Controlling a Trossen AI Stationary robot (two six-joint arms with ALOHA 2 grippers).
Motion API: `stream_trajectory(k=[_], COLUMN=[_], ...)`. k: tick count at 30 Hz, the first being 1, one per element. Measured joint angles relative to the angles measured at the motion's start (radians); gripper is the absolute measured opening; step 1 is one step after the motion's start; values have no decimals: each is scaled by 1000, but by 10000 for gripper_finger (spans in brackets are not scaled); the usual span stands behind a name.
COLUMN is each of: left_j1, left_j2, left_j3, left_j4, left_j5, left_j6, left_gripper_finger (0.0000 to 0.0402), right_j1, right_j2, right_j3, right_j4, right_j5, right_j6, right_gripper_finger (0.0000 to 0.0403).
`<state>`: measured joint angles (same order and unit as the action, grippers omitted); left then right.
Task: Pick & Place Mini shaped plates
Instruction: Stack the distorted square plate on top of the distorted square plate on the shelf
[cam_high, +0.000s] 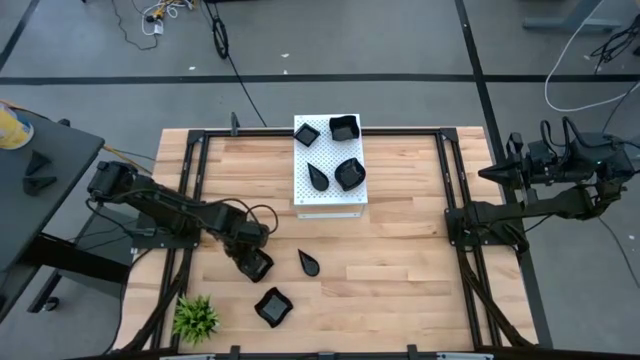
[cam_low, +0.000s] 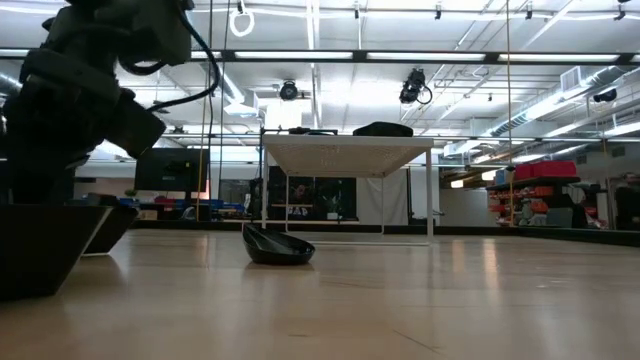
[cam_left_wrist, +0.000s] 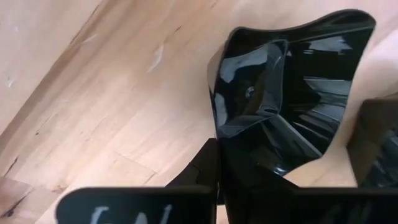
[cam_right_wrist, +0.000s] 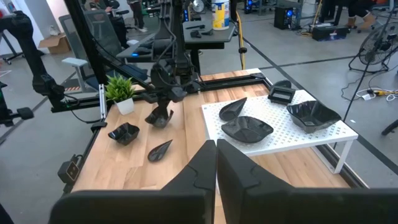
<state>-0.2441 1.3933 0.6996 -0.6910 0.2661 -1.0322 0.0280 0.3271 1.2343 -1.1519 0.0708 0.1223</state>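
Note:
My left gripper (cam_high: 254, 262) (cam_left_wrist: 289, 146) is over the near left part of the table, shut on a glossy black mini plate (cam_high: 257, 266) (cam_left_wrist: 286, 87) (cam_right_wrist: 160, 117). A teardrop plate (cam_high: 310, 263) (cam_low: 278, 247) (cam_right_wrist: 160, 149) lies flat on the wood just right of it. A wavy-rimmed plate (cam_high: 272, 306) (cam_right_wrist: 123, 132) rests nearer the near edge. Several more black plates sit on the white perforated board (cam_high: 328, 195) (cam_right_wrist: 323, 134). My right gripper (cam_high: 487, 174) (cam_right_wrist: 216, 155) waits, shut, high above the table's right edge. My left gripper pinches the black plate by its rim (cam_left_wrist: 249, 180) on the side nearest the wrist, coming from above and slanting down from the table's left. The plate hangs tilted below the fingers (cam_left_wrist: 199, 171), close over the wood. I cannot tell whether its lower edge touches the table.
A small green plant (cam_high: 195, 318) (cam_right_wrist: 121, 90) stands at the near left corner. The raised white board stands on legs at the table's far middle. Black frame rails (cam_high: 455, 200) run along the left and right sides. Bare wood (cam_high: 400, 260) lies to the right of the teardrop plate.

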Motion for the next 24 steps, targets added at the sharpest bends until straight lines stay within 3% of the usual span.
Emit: stream_trajectory(k=[11,24], left_j1=[48,238], left_j2=[0,-27], left_j3=[125,449], left_j4=[-80,-198], left_j5=[0,-94], left_j6=[53,117], left_gripper_finger=[8,8], right_j1=[0,0], right_j2=[0,0], right_j3=[0,0], right_j4=[0,0], right_j5=[0,0], right_j6=[0,0], right_gripper_finger=[19,19])
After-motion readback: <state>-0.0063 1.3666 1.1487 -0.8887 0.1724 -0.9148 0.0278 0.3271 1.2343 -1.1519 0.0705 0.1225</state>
